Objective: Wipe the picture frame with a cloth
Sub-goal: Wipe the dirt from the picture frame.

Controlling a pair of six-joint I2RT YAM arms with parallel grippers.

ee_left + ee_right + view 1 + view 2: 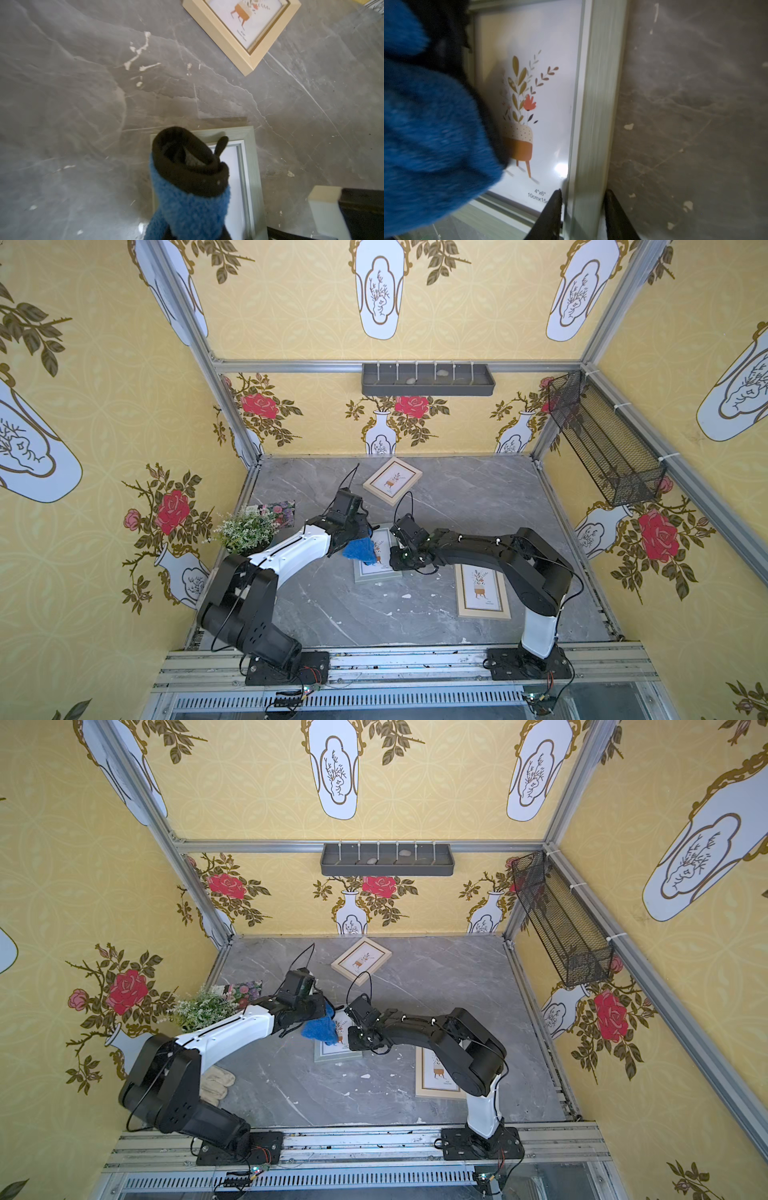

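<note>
The picture frame (376, 573) (332, 1051), grey-green with a plant print, lies flat mid-table. My left gripper (360, 538) (318, 1013) hangs over its left half, shut on the bunched blue cloth (359, 551) (320, 1031). In the left wrist view the cloth (193, 207), with its black trim, hides the fingers and hangs over the frame's glass. My right gripper (395, 561) (583, 193) sits at the frame's right side. Its two fingers are closing on both sides of the frame's rail (598, 104), one on the glass side, one on the table side.
A wooden frame (392, 481) lies at the back, another wooden frame (482, 591) at the front right. A potted plant (247, 531) and a floral box (278, 512) stand at the left. An off-white glove (216, 1083) lies under the left arm. A wall tray (428, 381) and a mesh basket (606, 443) hang above.
</note>
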